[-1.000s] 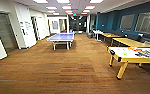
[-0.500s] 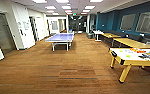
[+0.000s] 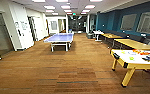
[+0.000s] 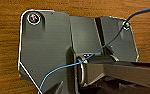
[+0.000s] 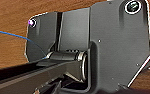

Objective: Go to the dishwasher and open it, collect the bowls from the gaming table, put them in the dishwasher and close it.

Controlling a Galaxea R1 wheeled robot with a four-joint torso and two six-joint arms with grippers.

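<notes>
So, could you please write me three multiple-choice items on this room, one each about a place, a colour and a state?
1. Where does the gaming table stand in the head view?
A. far left
B. right foreground
C. centre back

2. What colour is the table-tennis table?
A. red
B. blue
C. black

3. What is the state of the gaming table's top?
A. colourful items lie on it
B. a cloth covers it
C. it is tipped on its side

Answers: 1 B, its yellow legs stand on the carpet at the right. 2 B, its top reads pale blue. 3 A, bright flat pieces lie on the cream top.
</notes>
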